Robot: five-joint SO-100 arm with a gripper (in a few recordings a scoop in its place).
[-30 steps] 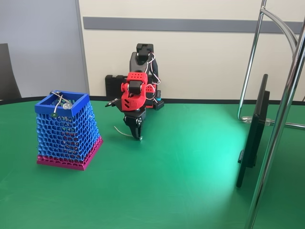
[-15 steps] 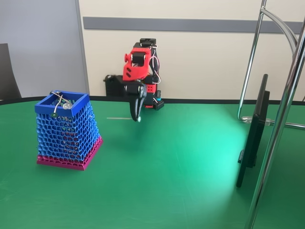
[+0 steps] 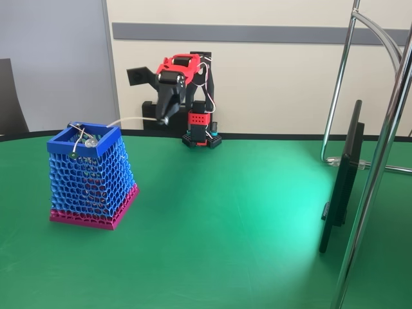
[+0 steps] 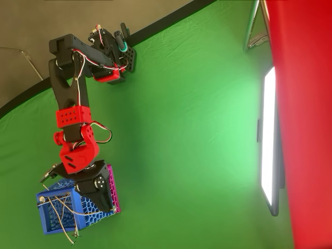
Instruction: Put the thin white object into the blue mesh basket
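Note:
The thin white object (image 3: pixel 132 120) hangs in the air as a slightly curved strand, reaching left from my gripper (image 3: pixel 165 120) to just above the near corner of the blue mesh basket (image 3: pixel 90 177). The red and black gripper is raised and shut on the strand's right end. In the overhead view the gripper (image 4: pixel 108 206) sits over the basket's (image 4: pixel 49 220) pink-edged side, and the strand (image 4: pixel 83 212) lies across the basket's opening. The basket stands upright on the green table, with blue honeycomb walls and a magenta base band. It holds several thin wire-like pieces.
The arm's base (image 3: pixel 201 132) stands at the table's back edge by the wall. A dark monitor (image 3: pixel 341 180) stands edge-on at the right between chrome stand poles (image 3: pixel 380 161). The green tabletop (image 3: pixel 225 219) is bare in the middle and front.
The gripper rose from the table with the strand and swung left. It now holds the strand high, with its free end over the basket's rim.

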